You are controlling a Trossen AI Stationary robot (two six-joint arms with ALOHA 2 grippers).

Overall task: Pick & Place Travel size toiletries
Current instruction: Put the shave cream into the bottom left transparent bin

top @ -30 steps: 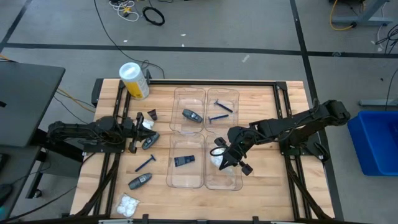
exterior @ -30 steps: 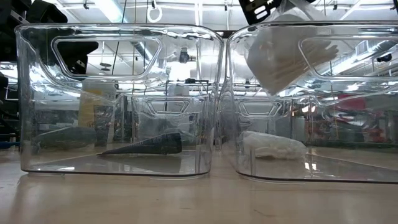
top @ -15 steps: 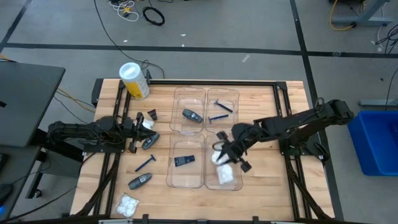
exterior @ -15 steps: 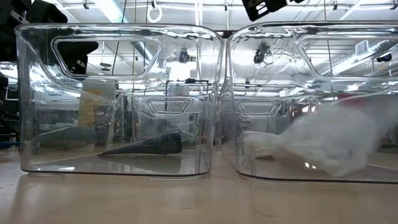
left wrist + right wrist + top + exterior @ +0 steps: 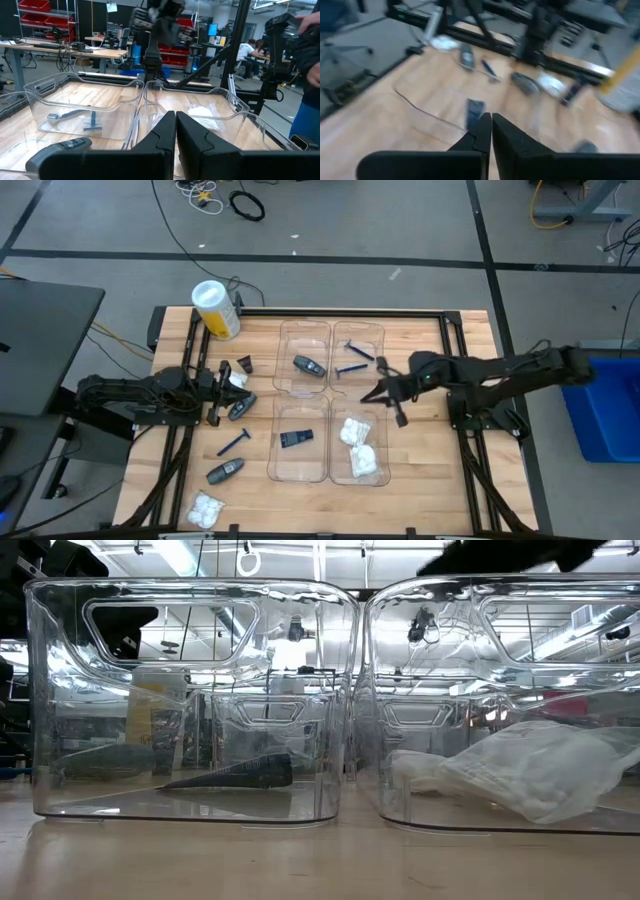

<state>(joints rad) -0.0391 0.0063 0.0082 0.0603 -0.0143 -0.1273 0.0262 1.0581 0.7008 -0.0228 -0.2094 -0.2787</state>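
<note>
In the high view my right gripper (image 5: 372,394) hangs shut above the clear trays' right side, holding nothing. Two white crinkly packets (image 5: 350,430) (image 5: 367,461) lie in the near right compartment; the low view shows them too (image 5: 540,775). Blue razors (image 5: 352,369) lie in the far right compartment, a grey tube (image 5: 309,365) in the far left, and a dark piece (image 5: 295,438) in the near left. My left gripper (image 5: 222,393) waits shut at the table's left. Loose items lie around it: a white packet (image 5: 237,380), a dark cone (image 5: 245,365) and a grey tube (image 5: 240,410).
A blue razor (image 5: 235,442), another grey tube (image 5: 225,471) and a white packet (image 5: 207,508) lie on the table's near left. The yellow-and-white cylinder (image 5: 216,310) lies at the far left corner. Bare wood shows to the right of the trays (image 5: 420,450). People stand in the room behind.
My right gripper let go of the white packet, which fell into the near right compartment and settled beside the packet lying there. The gripper then rose and drew back toward the table's far right.
</note>
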